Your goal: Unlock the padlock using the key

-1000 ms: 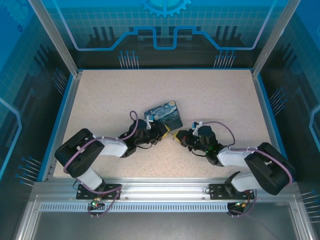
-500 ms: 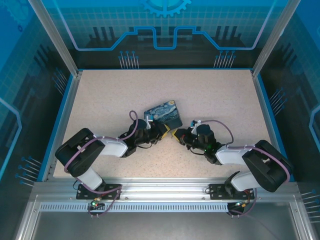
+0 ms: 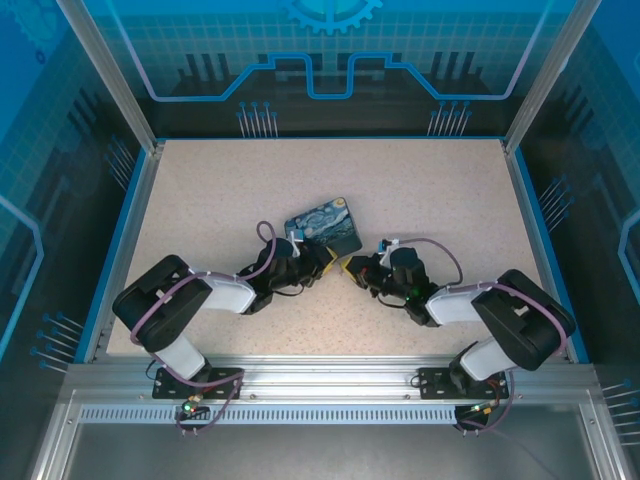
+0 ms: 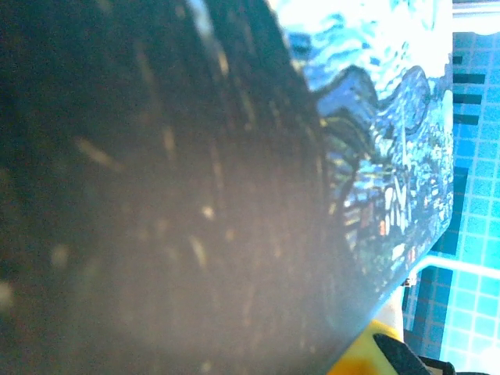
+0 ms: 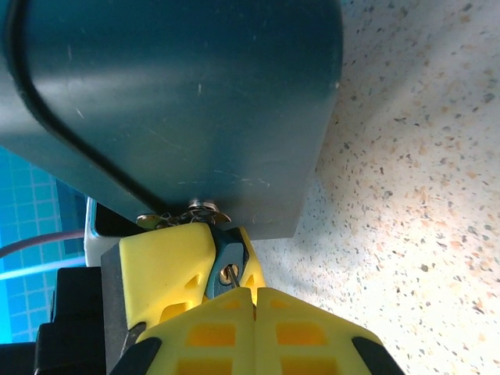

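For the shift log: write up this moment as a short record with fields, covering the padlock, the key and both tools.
padlock: small dark body, at the clasp of the painted box
left tool: shut on the padlock's body
right tool: shut, pinching the key
key: small dark piece, pointed into the keyhole on the padlock; how deep it sits cannot be told
lock state: cannot tell whether it is unlocked

Key (image 5: 228, 274) largely hidden between right fingers (image 5: 199, 336)
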Robot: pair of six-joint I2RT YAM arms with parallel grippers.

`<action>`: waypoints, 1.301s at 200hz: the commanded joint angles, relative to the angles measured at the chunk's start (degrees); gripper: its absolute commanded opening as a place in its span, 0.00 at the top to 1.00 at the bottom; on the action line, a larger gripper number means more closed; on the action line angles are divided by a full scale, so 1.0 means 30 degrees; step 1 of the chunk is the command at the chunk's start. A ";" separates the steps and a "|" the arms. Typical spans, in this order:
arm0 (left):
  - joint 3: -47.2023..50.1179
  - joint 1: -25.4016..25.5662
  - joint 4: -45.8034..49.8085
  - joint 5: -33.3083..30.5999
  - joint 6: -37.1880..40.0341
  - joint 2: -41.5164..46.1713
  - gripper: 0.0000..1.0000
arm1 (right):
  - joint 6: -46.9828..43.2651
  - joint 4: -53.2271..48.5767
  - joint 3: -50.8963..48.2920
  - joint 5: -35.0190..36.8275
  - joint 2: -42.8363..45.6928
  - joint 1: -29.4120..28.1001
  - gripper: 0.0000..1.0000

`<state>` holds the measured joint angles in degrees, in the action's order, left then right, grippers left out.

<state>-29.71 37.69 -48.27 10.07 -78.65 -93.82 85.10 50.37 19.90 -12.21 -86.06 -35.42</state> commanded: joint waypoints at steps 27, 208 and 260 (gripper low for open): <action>0.0097 0.0268 -0.1693 0.0996 -0.0596 0.0763 1.00 | -0.1457 0.2868 0.0961 -0.2207 -0.2174 0.0328 1.00; 0.0059 0.0222 -0.1372 0.1289 -0.1003 0.1704 1.00 | -0.5275 0.1579 0.1924 -0.4471 -0.2774 0.1703 1.00; 0.0002 0.0223 -0.2351 0.1214 -0.1796 0.1718 1.00 | -0.4610 0.2631 0.1768 -0.4475 -0.3319 0.1789 1.00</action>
<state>-28.73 36.99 -46.94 7.66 -81.28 -91.20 71.72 56.34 24.01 -25.85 -94.15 -29.91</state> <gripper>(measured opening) 0.130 0.044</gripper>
